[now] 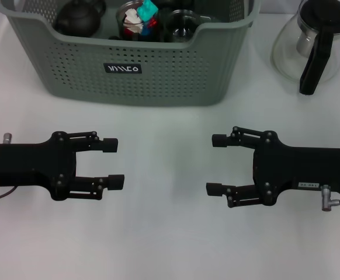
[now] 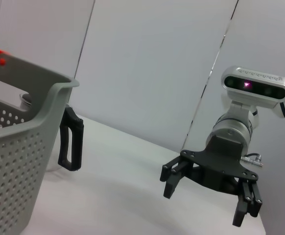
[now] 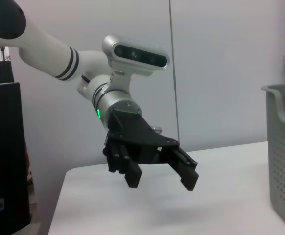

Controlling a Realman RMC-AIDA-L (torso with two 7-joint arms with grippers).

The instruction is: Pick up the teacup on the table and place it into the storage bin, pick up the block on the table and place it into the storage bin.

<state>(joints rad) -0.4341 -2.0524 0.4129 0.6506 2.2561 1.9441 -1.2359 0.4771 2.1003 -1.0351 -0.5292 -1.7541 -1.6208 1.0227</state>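
Observation:
The grey-green storage bin [image 1: 158, 70] stands at the back of the white table. Inside it a glass teacup [image 1: 184, 26] sits next to a second glass cup [image 1: 129, 23] that holds a teal block [image 1: 148, 10] and red and white pieces. No teacup or block lies on the table itself. My left gripper [image 1: 113, 163] hovers low in front of the bin, open and empty. My right gripper [image 1: 216, 164] faces it from the right, also open and empty. The left wrist view shows the right gripper [image 2: 204, 203] and the bin's corner [image 2: 15, 147]. The right wrist view shows the left gripper [image 3: 161, 180] and the bin's wall [image 3: 284, 147].
A glass teapot with a black handle [image 1: 313, 46] stands at the back right, beside the bin; its handle [image 2: 70, 142] appears in the left wrist view. A dark teapot [image 1: 76, 20] lies in the bin's left part. White table [image 1: 164, 233] stretches between and before the grippers.

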